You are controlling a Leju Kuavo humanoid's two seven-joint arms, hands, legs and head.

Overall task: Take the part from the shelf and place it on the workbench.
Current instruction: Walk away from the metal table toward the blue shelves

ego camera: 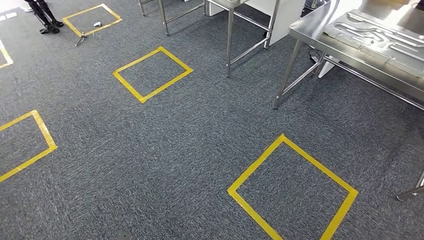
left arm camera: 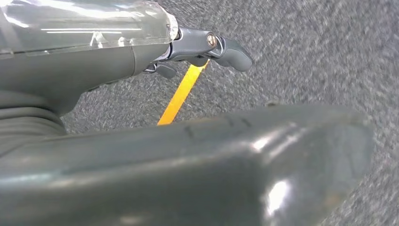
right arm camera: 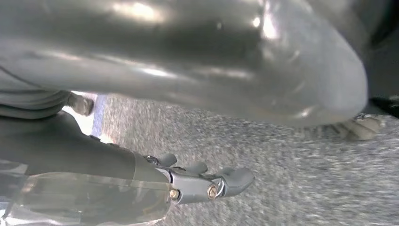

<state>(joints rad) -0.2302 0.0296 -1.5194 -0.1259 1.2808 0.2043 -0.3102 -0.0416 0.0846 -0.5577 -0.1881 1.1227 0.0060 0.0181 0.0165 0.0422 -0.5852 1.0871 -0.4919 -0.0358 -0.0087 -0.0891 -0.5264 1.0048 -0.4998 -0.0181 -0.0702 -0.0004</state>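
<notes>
Across the head view from the left: yellow tape squares (ego camera: 152, 74) mark the grey carpet (ego camera: 190, 130), a steel frame table (ego camera: 230, 30) stands further back, and at the right sits the steel surface (ego camera: 310, 31) carrying pressed metal parts (ego camera: 372, 35). The shelf cannot be made out. The left hand (left arm camera: 207, 47) hangs over carpet and a strip of tape, fingers apart and empty. The right hand (right arm camera: 202, 181) likewise hangs loose, holding nothing, though blur makes this less certain. No part is carried, so the task seems at its start. The risk: walking with the view on the floor, the robot could clip a table leg (ego camera: 286, 75).
</notes>
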